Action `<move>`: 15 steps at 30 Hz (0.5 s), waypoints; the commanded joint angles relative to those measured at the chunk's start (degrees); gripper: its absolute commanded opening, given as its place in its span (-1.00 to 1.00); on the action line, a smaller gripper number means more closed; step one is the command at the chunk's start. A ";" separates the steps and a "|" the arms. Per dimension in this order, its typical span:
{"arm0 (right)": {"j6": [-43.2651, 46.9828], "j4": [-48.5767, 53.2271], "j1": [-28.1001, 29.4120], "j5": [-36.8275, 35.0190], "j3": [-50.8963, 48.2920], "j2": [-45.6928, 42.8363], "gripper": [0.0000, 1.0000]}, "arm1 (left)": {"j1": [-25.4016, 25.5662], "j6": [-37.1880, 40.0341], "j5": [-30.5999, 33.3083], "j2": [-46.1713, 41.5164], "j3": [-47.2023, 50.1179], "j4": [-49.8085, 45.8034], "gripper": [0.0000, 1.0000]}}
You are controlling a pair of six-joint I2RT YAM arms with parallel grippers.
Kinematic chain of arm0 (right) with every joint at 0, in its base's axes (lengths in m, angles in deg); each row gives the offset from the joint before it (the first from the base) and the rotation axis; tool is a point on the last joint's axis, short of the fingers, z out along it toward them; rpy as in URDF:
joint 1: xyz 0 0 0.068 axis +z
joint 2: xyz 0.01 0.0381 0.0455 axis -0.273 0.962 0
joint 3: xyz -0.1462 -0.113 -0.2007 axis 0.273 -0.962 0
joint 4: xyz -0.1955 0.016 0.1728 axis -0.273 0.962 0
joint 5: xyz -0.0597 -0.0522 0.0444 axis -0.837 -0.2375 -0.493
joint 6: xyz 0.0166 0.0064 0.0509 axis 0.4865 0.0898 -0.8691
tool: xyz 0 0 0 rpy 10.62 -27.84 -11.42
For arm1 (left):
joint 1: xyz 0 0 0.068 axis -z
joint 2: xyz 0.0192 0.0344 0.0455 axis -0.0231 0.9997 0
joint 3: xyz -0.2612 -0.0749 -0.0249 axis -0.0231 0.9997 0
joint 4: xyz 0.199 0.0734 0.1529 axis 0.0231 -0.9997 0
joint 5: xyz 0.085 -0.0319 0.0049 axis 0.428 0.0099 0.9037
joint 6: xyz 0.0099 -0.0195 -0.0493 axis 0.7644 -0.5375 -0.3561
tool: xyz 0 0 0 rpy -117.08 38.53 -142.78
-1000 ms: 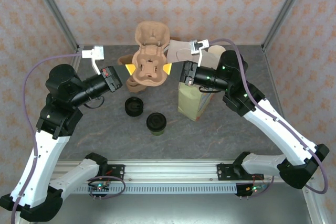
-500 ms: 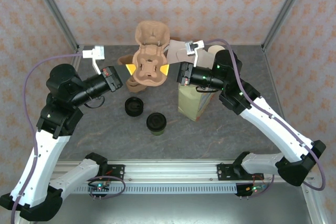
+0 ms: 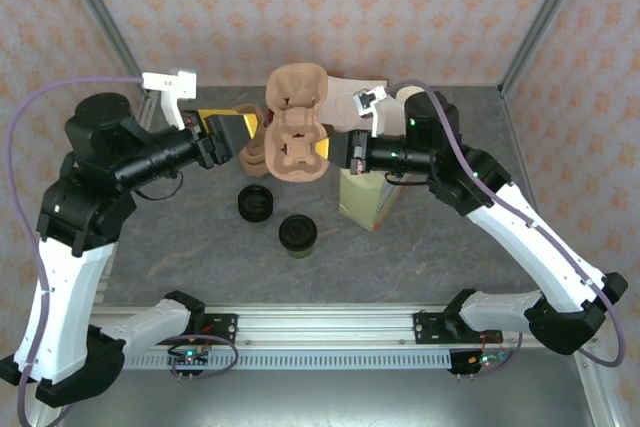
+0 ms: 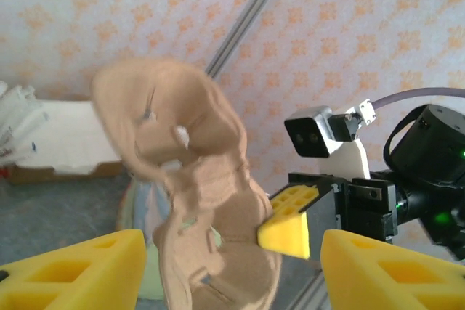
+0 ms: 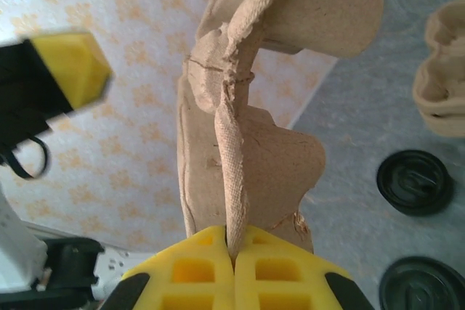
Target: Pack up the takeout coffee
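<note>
Grey table (image 3: 450,247) lies under everything, and we place the rest by the paper bag (image 3: 365,199), which stands upright on it with its mouth up.

Next in size is the moulded pulp carrier (image 3: 297,137). We see it lifted off the table, just up and to the left of the bag, with its cup wells facing the overhead camera. The right gripper (image 5: 232,259) reaches over the bag's top. Its yellow jaws are pressed together on the carrier's thin edge, with only that rim of pulp between them.

A second carrier (image 3: 254,154) lies flat on the table further left of the bag, partly under the raised one.

The left gripper (image 3: 232,132) hangs further left again, on the far side of the raised carrier from the bag. Its jaws stand well apart and hold nothing. In its wrist view the carrier is ahead of the two spread fingers, not between them.

The coffee (image 3: 297,233) stands upright on the table to the near left of the bag, apart from it, with its black lid on. Neither gripper touches it.

A loose black lid (image 3: 256,205) lies flat just beyond the coffee, further left of the bag.
</note>
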 commanded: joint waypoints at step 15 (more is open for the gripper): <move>9.54 27.86 0.34 4.77 4.32 1.15 -1.00 | 14.85 43.36 3.61 17.45 -11.33 -25.12 0.36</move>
